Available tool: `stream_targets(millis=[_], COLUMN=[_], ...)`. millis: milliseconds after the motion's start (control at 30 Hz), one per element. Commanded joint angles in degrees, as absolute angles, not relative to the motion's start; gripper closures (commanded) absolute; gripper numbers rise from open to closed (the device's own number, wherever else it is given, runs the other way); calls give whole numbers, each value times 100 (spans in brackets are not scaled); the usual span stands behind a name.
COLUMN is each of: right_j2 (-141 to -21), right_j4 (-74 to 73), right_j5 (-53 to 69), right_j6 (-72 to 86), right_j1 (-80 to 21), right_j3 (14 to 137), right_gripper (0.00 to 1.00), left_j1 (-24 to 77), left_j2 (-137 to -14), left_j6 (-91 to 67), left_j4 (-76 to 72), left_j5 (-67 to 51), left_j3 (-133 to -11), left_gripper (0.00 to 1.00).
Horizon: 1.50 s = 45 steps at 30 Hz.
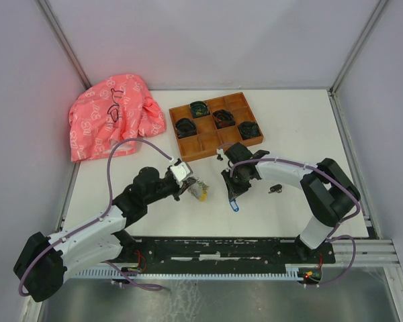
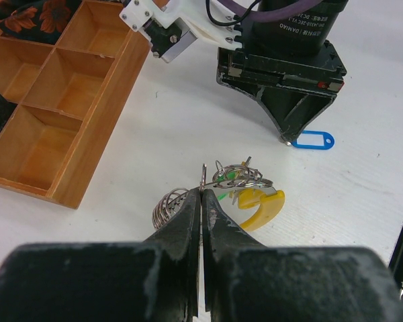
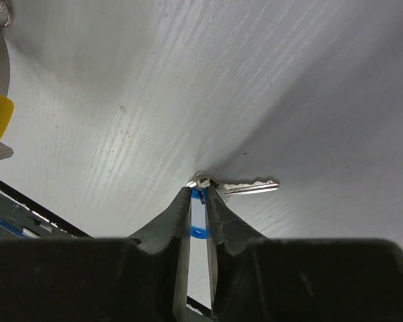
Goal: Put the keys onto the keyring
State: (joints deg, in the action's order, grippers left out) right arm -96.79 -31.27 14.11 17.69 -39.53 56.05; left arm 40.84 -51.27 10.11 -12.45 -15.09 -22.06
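From above, the left end effector (image 1: pixel 191 187) is clamped on the keyring (image 1: pixel 201 193), which hangs above the white surface (image 1: pixel 302 141). The right end effector (image 1: pixel 232 196) pinches the blue-headed key (image 1: pixel 235 205); the black-headed key (image 1: pixel 275 189) lies apart to its right.

The left wrist view shows closed fingers (image 2: pixel 188 221) holding the ring's wire, with the yellow tag (image 2: pixel 260 205) just beside.

The right wrist view shows fingertips (image 3: pixel 218 201) gripping the blue head, the blade flat on the surface.

Keyring (image 2: pixel 247 179): grey loops, green and yellow tags, pinched in my left claw (image 2: pixel 202 196). Blue key (image 3: pixel 252 186): flat on tabletop (image 3: pixel 289 80), head between my right claw (image 3: pixel 200 196) tips. Black key (image 1: pixel 275 188): loose nearby.
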Motion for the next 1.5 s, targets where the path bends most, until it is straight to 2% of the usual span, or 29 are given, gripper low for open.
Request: stream_targets(millis=[0,333,567,733,1033,1467], right_j2=[-9696,-9798,-9517,-8853,-6906,-5645], right_j4=[-3040,-3058,-3126,-3113,-2496,-825], right_j5=[1468,1500,1538,1529,1293,2423], right_j6=[1724,1667,1424,887,-778,-1963], right_j1=[-3920,-3920,-3920,-3957,-4556,-4752], right_j3=[5783,5783,5742,5625,5023,3981], right_gripper=[80,86,99,99,99,99], left_j1=[4051,4052,4055,4048,4051,4046], left_j2=[-5106,-5113,-5090,-5032,-4936,-4679], left_j6=[1095,1106,1125,1254,1843,2171], left_j4=[-1460,-1450,-1486,-1630,-1981,-2710], left_j5=[-1573,-1581,-1612,-1829,-2580,-3334], left_j3=[-2281,-2285,-2254,-2146,-1878,-1637], left_gripper=[97,97,97,97,97,97])
